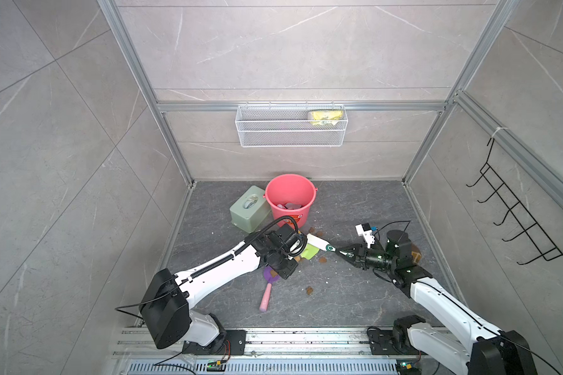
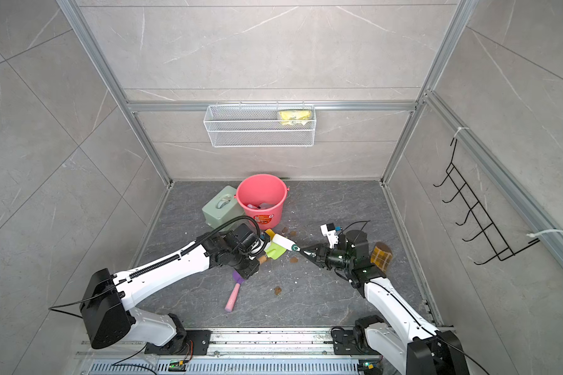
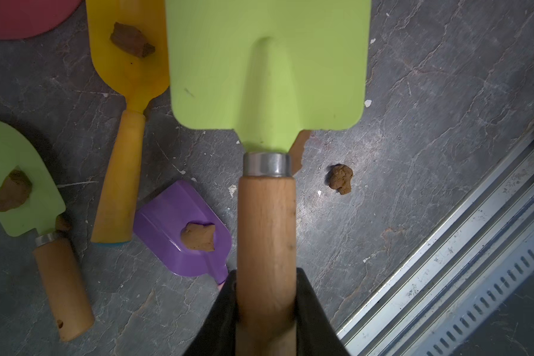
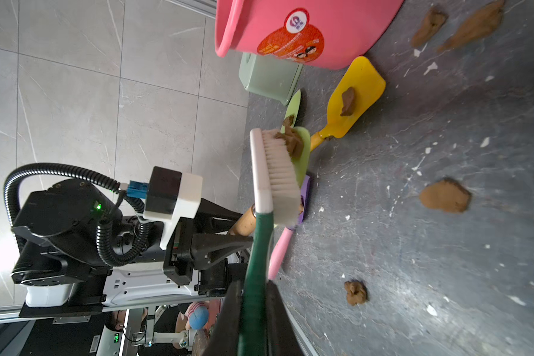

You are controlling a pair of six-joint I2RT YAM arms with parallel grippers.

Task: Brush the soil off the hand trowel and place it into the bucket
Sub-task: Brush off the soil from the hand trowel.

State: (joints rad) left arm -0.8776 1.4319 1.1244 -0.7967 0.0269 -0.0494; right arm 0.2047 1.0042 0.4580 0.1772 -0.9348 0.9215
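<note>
Brushing looks to be the step in hand: the left gripper (image 3: 266,286) is clamped on the wooden handle of the lime-green hand trowel (image 3: 269,71), holding it just on the near side of the pink bucket (image 1: 278,214). The right gripper (image 4: 255,296) pinches the green handle of a white brush (image 4: 278,172), whose bristles meet a brown soil lump (image 4: 292,140) on the blade. Next, I'd say, comes a sweep that pushes the lump off the blade's edge

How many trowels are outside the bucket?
4: one square green trowel in the left end effector; on the floor, a yellow trowel, a rounded green trowel, a purple trowel. The bucket may hide more.
</note>
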